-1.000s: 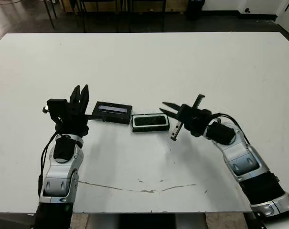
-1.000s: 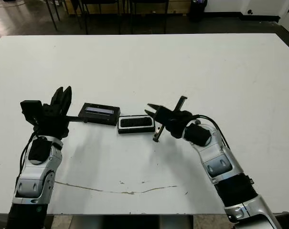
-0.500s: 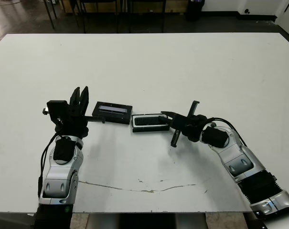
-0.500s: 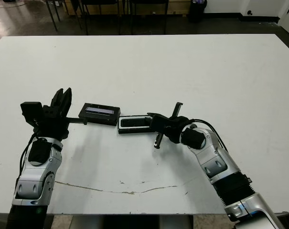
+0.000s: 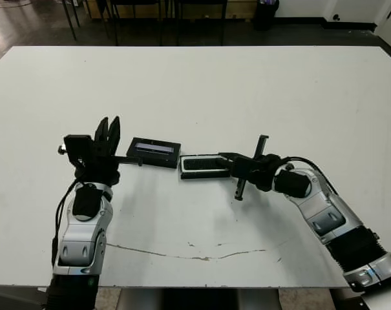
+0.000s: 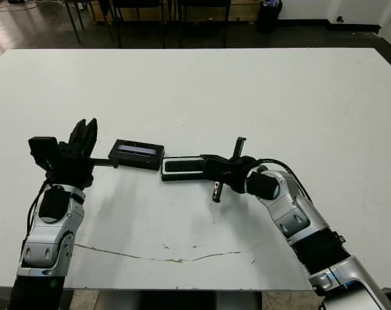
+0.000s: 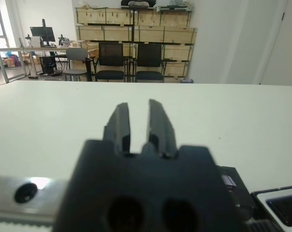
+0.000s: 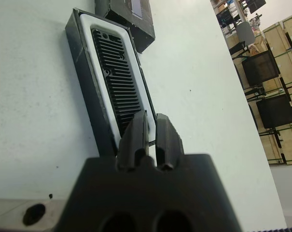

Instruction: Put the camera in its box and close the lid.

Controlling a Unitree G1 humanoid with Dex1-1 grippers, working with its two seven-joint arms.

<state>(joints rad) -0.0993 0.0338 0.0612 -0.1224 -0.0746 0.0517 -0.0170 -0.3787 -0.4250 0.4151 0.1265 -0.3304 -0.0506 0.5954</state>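
The camera (image 5: 203,164), a ribbed black bar, lies inside its box (image 5: 205,175), a shallow black tray with white lining (image 8: 85,72), at the table's middle. The lid (image 5: 154,152), a flat black slab with a pale strip, rests on the table just left of the box, off it. My right gripper (image 5: 225,156) is low at the box's right end; in the right wrist view its fingers (image 8: 138,130) stand shut together over the end of the camera (image 8: 119,72). Left of the lid, my left gripper (image 5: 108,124) points level toward the far edge, shut and holding nothing.
A thin brown scratch (image 5: 182,253) runs along the white table (image 5: 279,90) near its front edge. Dark chairs (image 7: 124,60) and stacked crates stand beyond the far edge. Bare table surface lies behind and on both sides of the box.
My right gripper has dropped and moved left to the box's right end, and its fingers have gone from spread to shut. The left arm, lid and box have stayed put.
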